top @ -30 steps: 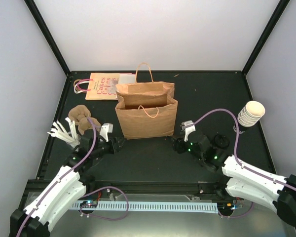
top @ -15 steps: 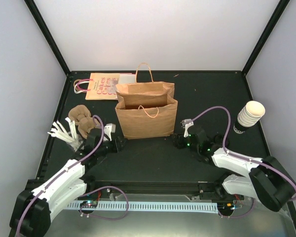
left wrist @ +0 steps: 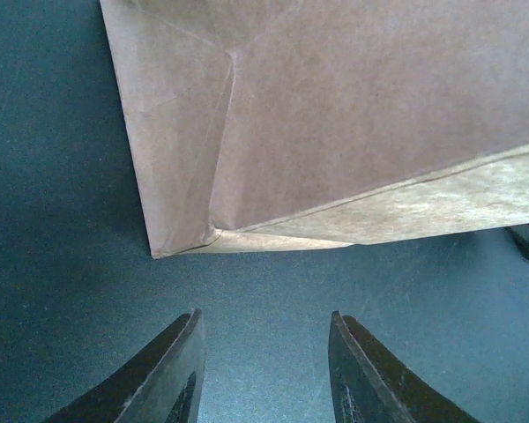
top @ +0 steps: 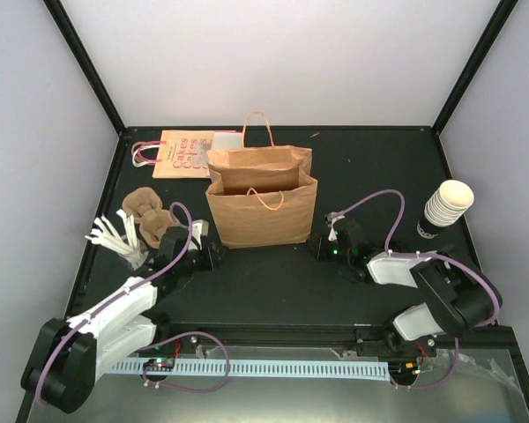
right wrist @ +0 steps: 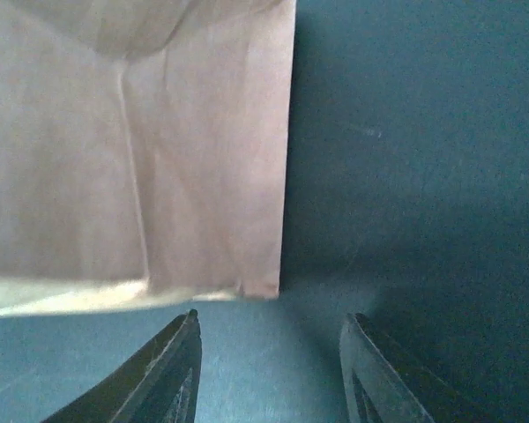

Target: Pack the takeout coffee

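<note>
Small cream-white tapered paper cup with round black plastic lid [top: 426, 230]: one. Mostly the dark lid shows; body barely discernible, pose unclear. Right side of black table [top: 370, 167], touching or just beside nested stack of lidless cream cups [top: 450, 201], well apart from brown paper bag [top: 263, 211].

left gripper [left wrist: 264, 328]: closer to brown bag [left wrist: 361, 115] corner | right gripper [right wrist: 270, 328]: likewise
</note>
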Robot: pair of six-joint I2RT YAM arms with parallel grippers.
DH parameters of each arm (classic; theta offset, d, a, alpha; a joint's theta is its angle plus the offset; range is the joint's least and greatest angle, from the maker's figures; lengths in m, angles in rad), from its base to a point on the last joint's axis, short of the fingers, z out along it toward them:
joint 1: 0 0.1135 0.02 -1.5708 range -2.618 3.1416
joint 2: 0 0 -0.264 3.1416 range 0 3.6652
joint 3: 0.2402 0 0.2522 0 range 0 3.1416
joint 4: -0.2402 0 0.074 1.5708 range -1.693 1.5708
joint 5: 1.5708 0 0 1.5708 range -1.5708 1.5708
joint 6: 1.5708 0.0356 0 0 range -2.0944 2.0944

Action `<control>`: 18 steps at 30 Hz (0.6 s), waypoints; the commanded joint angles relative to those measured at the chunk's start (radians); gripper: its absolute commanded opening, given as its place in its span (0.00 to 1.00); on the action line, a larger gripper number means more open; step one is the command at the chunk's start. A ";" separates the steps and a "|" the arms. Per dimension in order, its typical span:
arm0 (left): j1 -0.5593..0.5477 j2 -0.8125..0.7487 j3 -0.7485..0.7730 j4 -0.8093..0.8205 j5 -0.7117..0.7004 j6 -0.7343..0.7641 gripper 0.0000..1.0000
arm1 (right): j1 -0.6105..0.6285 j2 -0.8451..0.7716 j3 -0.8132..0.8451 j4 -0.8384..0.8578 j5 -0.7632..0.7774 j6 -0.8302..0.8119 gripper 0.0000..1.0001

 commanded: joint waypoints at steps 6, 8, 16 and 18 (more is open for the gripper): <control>0.011 0.040 0.002 0.084 -0.004 0.025 0.41 | -0.076 0.126 0.128 0.077 -0.059 -0.009 0.45; 0.010 0.056 0.003 0.096 -0.003 0.027 0.41 | -0.085 0.155 0.158 0.072 -0.064 -0.014 0.45; 0.012 0.138 0.017 0.160 0.018 0.037 0.41 | -0.139 0.276 0.268 0.072 -0.101 -0.021 0.44; 0.012 0.159 0.022 0.183 0.028 0.040 0.40 | -0.151 0.293 0.296 0.064 -0.107 -0.029 0.44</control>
